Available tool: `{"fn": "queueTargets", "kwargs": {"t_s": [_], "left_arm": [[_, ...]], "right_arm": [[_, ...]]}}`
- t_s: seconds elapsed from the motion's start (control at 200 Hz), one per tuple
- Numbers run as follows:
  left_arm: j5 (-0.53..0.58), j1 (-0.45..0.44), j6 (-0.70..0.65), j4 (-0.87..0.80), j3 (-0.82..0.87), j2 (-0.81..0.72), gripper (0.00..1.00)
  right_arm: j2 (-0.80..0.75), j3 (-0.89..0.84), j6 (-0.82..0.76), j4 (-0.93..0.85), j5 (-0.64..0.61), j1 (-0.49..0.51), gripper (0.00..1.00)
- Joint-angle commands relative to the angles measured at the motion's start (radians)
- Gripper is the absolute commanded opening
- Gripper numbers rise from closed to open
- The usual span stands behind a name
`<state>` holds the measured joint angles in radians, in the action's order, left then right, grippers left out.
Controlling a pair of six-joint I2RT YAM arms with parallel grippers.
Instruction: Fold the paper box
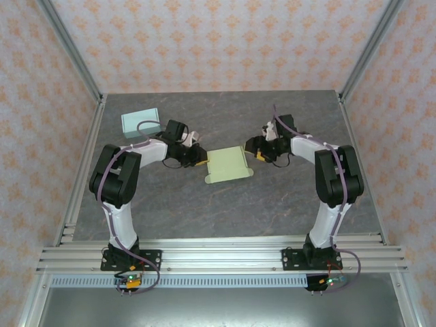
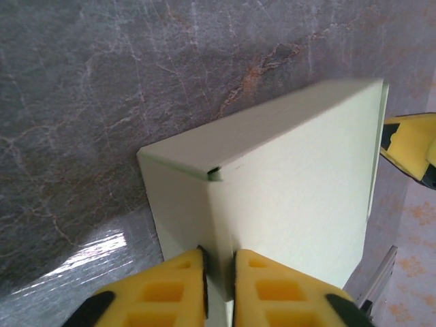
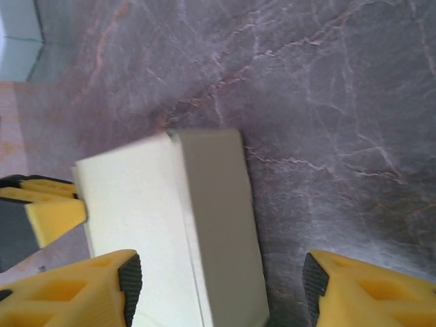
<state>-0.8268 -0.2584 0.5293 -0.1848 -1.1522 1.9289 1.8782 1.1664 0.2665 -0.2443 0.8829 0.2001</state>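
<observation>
The pale green paper box (image 1: 228, 165) lies in the middle of the grey table, partly folded, with a raised wall along one side. My left gripper (image 1: 199, 158) is at its left edge. In the left wrist view the gripper (image 2: 219, 272) is shut on a thin upright wall of the box (image 2: 293, 197), pinched between the yellow fingers (image 2: 180, 286). My right gripper (image 1: 257, 151) is at the box's right edge. In the right wrist view it (image 3: 221, 286) stands open, its pads astride the box's side wall (image 3: 218, 225) without touching it.
A light blue box (image 1: 139, 121) sits at the back left of the table, also seen in the right wrist view's top left corner (image 3: 17, 34). Patterned walls and metal rails (image 1: 75, 197) close in the table's sides.
</observation>
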Motion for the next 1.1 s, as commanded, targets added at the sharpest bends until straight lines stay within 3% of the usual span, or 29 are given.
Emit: {"fn": "queueTargets", "kwargs": {"t_s": [0.0,0.175,0.31,0.551,0.656,0.741,0.866,0.986,1.006,1.096], "left_arm": [[0.086,0.017,0.031,-0.035,0.071,0.033,0.12],[0.081,0.034,0.039,-0.008,0.094,0.039,0.1],[0.07,0.038,0.069,0.04,0.118,0.053,0.1],[0.064,0.037,0.066,0.038,0.109,0.05,0.11],[0.062,0.038,0.066,0.033,0.105,0.045,0.14],[0.081,0.038,0.078,0.047,0.109,0.021,0.22],[0.192,0.038,0.049,0.076,0.123,-0.128,0.5],[0.227,0.037,-0.013,0.151,0.106,-0.28,0.65],[0.239,0.037,-0.031,0.165,0.103,-0.302,0.72],[0.349,0.026,-0.111,0.312,0.162,-0.424,0.77]], "right_arm": [[0.004,-0.007,0.036,0.061,0.108,0.011,0.69],[0.028,-0.016,0.035,0.062,0.139,0.012,0.72],[0.038,-0.016,0.035,0.046,0.179,0.017,0.83],[0.061,-0.025,0.123,0.12,0.262,0.068,0.75],[0.063,-0.039,0.263,0.226,0.256,0.084,0.72],[0.051,-0.071,0.425,0.368,0.238,0.084,0.69],[0.037,-0.078,0.601,0.431,0.216,0.078,0.57],[0.018,-0.067,0.758,0.437,0.202,0.078,0.47],[0.017,-0.061,0.773,0.423,0.198,0.076,0.45],[0.0,-0.04,0.851,0.398,0.189,0.069,0.41]]}}
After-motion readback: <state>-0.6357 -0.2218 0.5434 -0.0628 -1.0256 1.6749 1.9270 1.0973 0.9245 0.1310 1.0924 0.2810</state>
